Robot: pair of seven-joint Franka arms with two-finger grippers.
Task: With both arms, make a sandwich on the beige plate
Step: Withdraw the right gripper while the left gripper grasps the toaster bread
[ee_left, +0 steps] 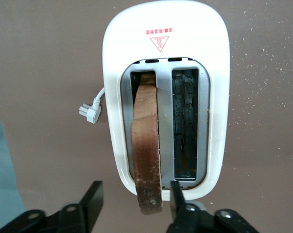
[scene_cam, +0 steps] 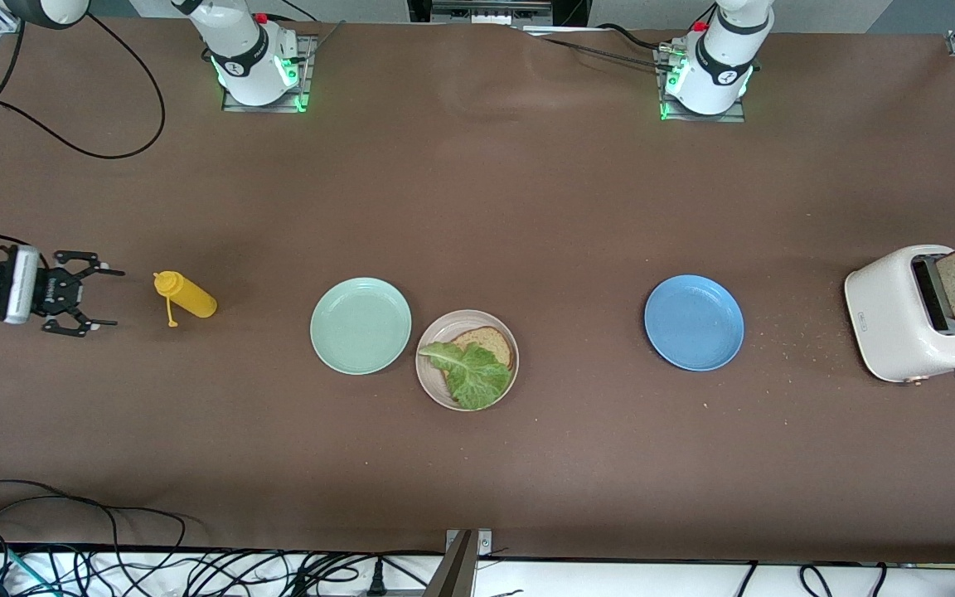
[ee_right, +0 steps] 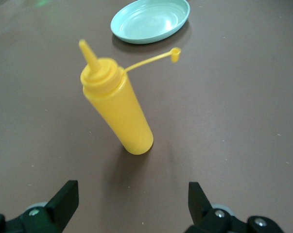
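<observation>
Holding bread and lettuce, the beige plate (scene_cam: pixel 429 383) waits; left jaws (ee_left: pixel 133 203) straddle toaster (scene_cam: pixel 892 319) slice (ee_left: pixel 147 155), right jaws (ee_right: pixel 131 199) wide.

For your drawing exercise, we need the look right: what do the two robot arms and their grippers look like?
Both arms are white and rounded, with black bands and small markings, on bases glowing green, trailing black cables. The right gripper is black with slim fingers on a white wrist block. The left gripper is also black, with flat fingers.

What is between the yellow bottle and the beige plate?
In the front view, the mint-green plate lies between the yellow bottle and the beige plate, right beside the beige one.
</observation>
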